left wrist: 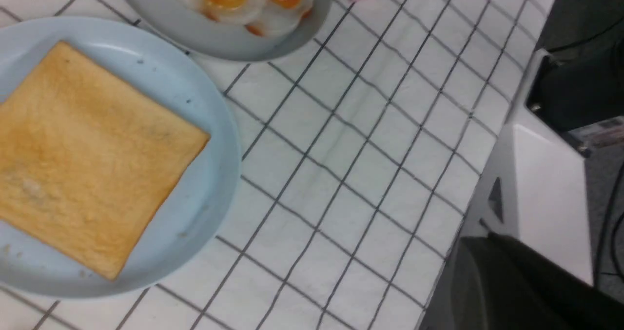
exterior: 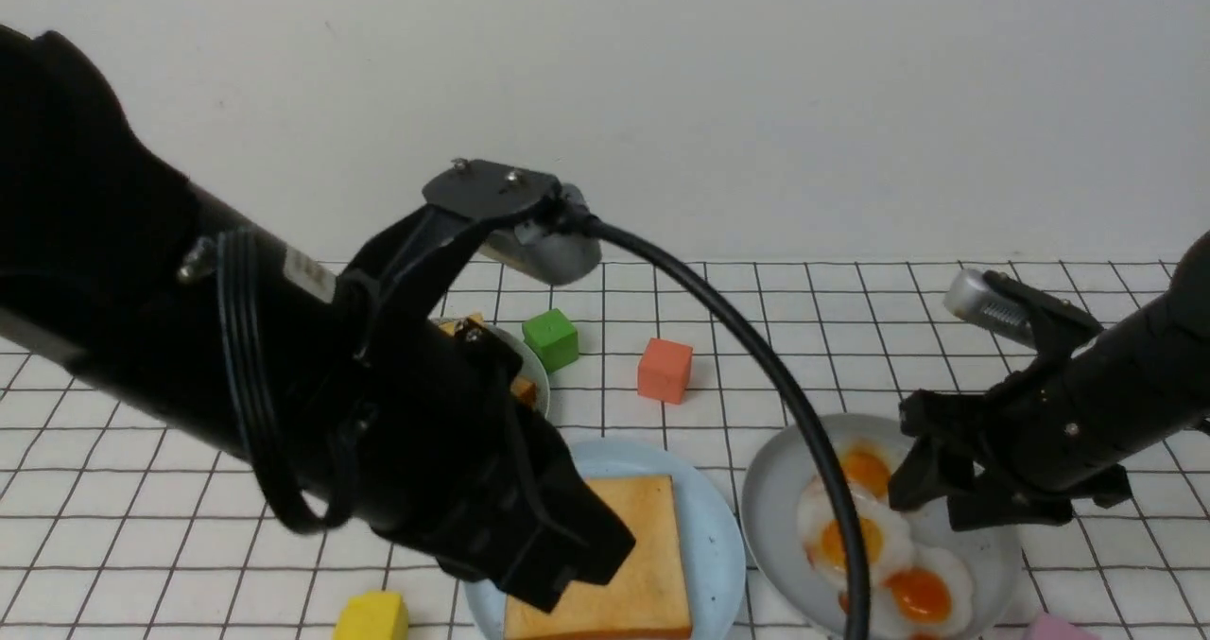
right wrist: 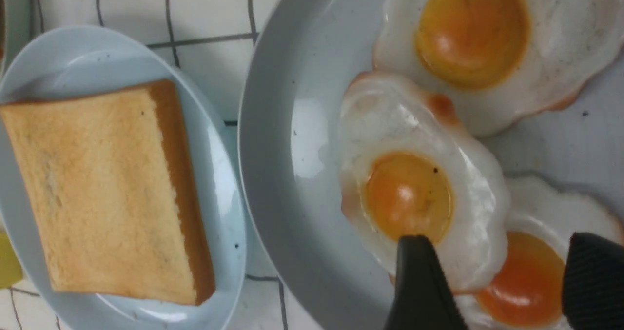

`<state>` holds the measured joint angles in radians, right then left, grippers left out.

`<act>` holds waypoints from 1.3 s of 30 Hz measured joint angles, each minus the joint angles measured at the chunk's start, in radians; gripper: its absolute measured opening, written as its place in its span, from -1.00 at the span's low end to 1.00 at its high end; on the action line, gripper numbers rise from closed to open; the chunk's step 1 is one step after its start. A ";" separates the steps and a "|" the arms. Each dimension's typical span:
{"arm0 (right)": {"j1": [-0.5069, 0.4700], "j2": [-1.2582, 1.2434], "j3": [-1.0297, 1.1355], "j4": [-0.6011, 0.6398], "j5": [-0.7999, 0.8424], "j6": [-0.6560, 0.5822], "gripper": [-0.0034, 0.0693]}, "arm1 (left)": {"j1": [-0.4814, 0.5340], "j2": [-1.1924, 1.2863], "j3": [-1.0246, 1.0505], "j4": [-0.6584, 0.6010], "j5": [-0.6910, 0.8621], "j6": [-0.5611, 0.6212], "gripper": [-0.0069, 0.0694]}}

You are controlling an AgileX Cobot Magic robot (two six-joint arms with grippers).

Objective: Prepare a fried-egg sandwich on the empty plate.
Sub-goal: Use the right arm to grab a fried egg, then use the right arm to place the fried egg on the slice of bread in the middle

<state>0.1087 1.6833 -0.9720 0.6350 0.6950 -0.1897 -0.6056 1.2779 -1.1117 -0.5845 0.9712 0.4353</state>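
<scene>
Black arms [exterior: 123, 309]; looped cables [exterior: 255, 413]; white label [exterior: 310, 276]; grey wrist camera [exterior: 544, 248]; black ribbed jaws.

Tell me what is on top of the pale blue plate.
One toast slice lies flat on the pale blue plate, its top bare. The fried eggs sit on the grey plate beside it. The left arm hides the plate's left edge in the front view.

Bright, even light (slightly soft)
</scene>
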 joint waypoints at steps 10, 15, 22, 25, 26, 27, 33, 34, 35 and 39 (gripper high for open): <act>0.000 0.084 0.000 0.054 -0.070 -0.048 0.10 | -0.024 0.000 0.000 0.117 -0.020 -0.103 -0.85; 0.000 0.109 -0.001 0.075 -0.078 -0.049 -0.17 | -0.024 0.000 0.000 0.119 -0.024 -0.104 -0.85; 0.000 0.122 -0.004 0.088 -0.068 -0.050 -0.62 | -0.024 0.000 0.000 0.127 -0.025 -0.106 -0.85; 0.000 0.120 -0.007 0.088 -0.065 -0.050 -0.64 | -0.024 0.000 0.000 0.137 -0.025 -0.109 -0.85; 0.000 0.118 -0.007 0.088 -0.064 -0.051 -0.63 | -0.024 0.000 0.000 0.140 -0.025 -0.117 -0.85; 0.000 0.115 -0.007 0.088 -0.062 -0.051 -0.64 | -0.024 0.000 0.000 0.144 -0.025 -0.121 -0.85; 0.000 0.031 -0.007 0.089 -0.051 -0.052 -0.76 | -0.024 -0.010 0.000 0.263 0.026 -0.253 -0.85; 0.001 -0.003 -0.007 0.101 -0.045 -0.054 -0.76 | -0.024 -0.023 0.005 0.306 0.041 -0.302 -0.85; 0.002 -0.007 -0.007 0.106 -0.044 -0.057 -0.76 | -0.024 -0.025 0.007 0.312 0.042 -0.308 -0.85; 0.048 -0.073 -0.007 0.262 -0.008 -0.167 -0.76 | -0.024 -0.094 0.070 0.424 0.044 -0.428 -0.85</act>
<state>0.1568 1.6106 -0.9786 0.8971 0.6870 -0.3563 -0.6292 1.1841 -1.0414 -0.1610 1.0155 0.0078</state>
